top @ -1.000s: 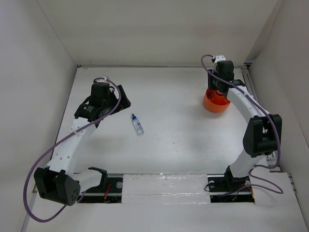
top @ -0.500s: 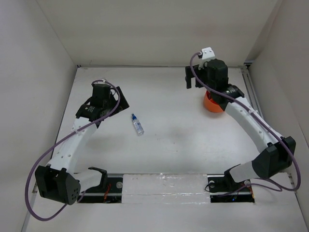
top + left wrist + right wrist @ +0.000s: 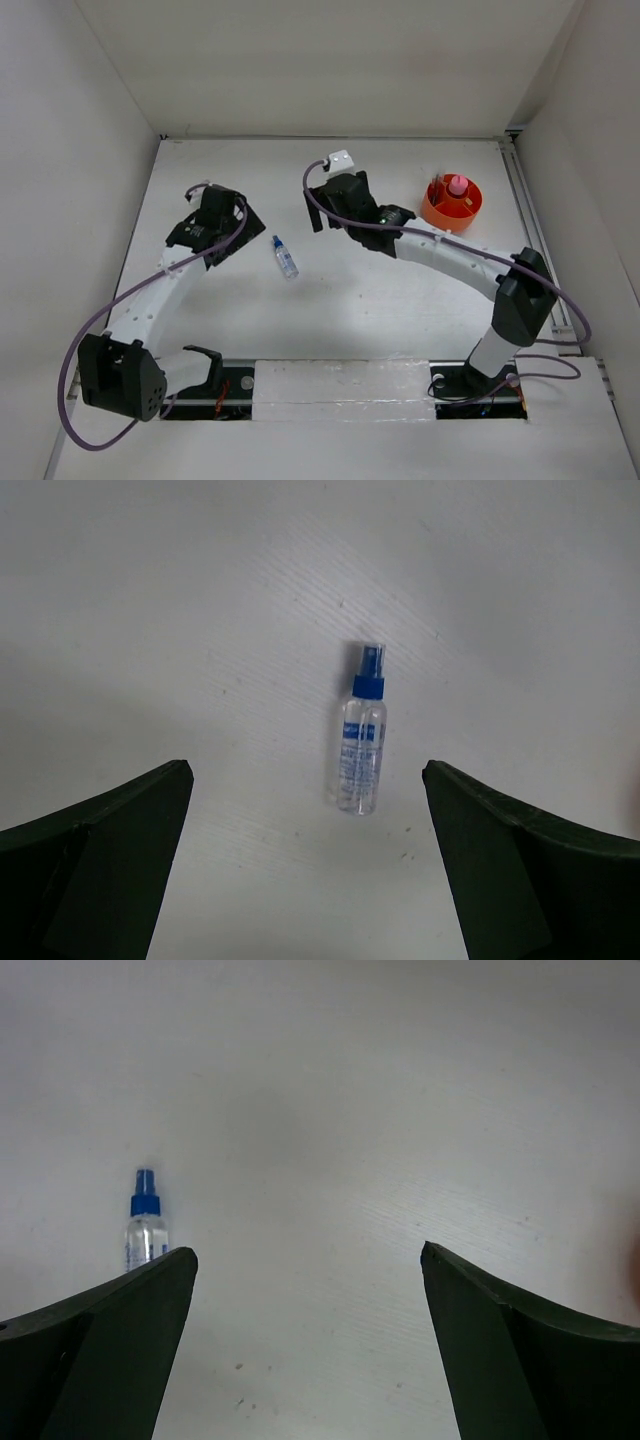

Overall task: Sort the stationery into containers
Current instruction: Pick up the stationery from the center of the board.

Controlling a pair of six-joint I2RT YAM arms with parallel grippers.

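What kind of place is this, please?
Probably a lab robot test cell: a white table boxed in by plain walls, with a left arm and right arm bolted at its near edge.

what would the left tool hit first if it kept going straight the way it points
Probably the clear bottle lying on the table, framed by the open left tool; nothing shows in between, though depth is unclear.

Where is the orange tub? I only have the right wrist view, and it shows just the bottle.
Observer: The orange tub sits at the far right of the table.
Operator: Anything in it?
Observer: A pink-capped cylinder stands upright inside.
Operator: Is the left arm near the bottle?
Observer: Yes. The left gripper is open, and the bottle lies flat just ahead of its fingers, untouched.
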